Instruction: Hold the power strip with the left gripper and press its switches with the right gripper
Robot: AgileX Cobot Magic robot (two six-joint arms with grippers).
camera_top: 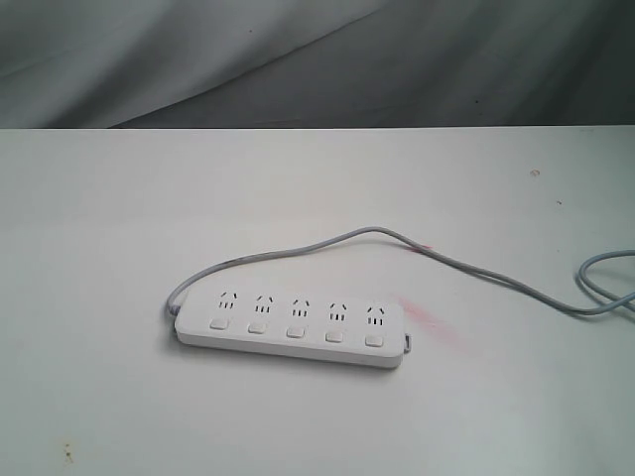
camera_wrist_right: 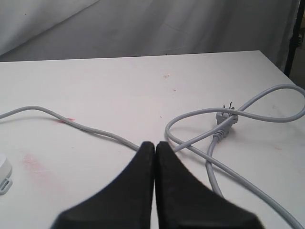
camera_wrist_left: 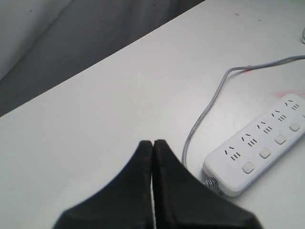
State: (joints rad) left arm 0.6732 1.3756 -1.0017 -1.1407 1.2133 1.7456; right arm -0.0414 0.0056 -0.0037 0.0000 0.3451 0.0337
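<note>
The white power strip lies flat near the table's middle, its five square switches in a row below the socket groups. Its grey cord leaves the strip's left end and curves away to the right. Neither arm shows in the exterior view. In the left wrist view my left gripper is shut and empty, hanging above bare table beside the power strip at its cord end. My right gripper is shut on nothing, over the cord; only the strip's end shows there.
The cord loops on the right side of the table and ends in a grey plug. A pink smear marks the tabletop right of the strip. Grey cloth hangs behind the table's far edge.
</note>
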